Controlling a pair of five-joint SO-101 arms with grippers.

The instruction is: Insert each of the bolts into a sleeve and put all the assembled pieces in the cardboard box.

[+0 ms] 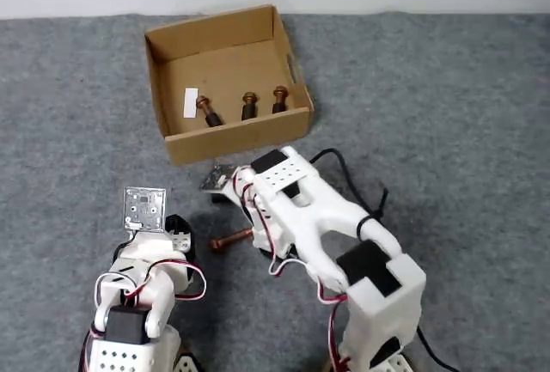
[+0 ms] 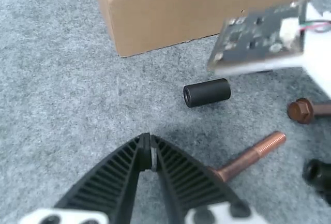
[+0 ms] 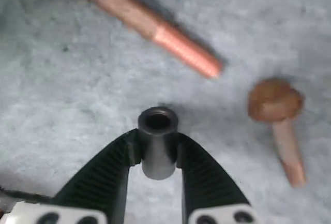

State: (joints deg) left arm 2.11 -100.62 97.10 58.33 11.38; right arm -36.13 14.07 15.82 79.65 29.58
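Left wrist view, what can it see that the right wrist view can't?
Left wrist view, not the right: the cardboard box, a loose black sleeve lying on the carpet near it, and the shut left gripper. Right wrist view, not the left: the right gripper clamped on the held sleeve, its hole facing the camera. Both: the grey carpet and two copper bolts lying on it, a long bolt and the other bolt. A dark thing beside them may be the held sleeve; I cannot tell.
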